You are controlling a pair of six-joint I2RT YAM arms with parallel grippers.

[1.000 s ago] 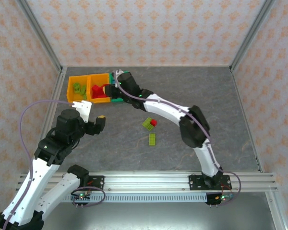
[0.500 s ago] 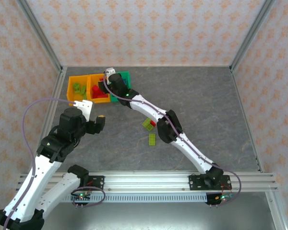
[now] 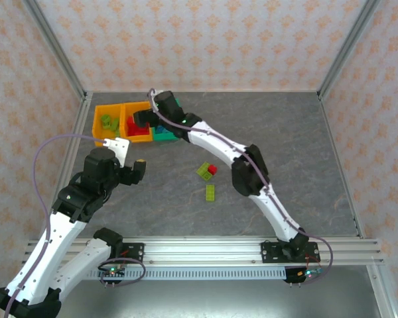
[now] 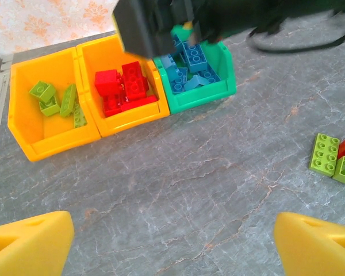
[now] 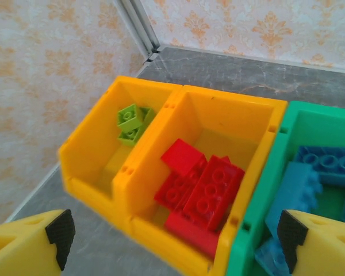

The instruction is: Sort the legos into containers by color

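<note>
Three bins (image 4: 132, 118) in a row: lime legos (image 4: 57, 100) left, red legos (image 4: 123, 86) middle, blue legos (image 4: 190, 63) right. Left end effector (image 4: 172, 241) wide open, empty, near the bins. Lift the right end effector (image 5: 172, 238), wide open and empty over the red legos, straight up; then fetch the loose legos (image 3: 203, 171). Grey stony worktop (image 3: 285, 146), flowery walls (image 3: 205, 40).

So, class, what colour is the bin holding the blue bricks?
Green. The bin shows best in the left wrist view.
</note>
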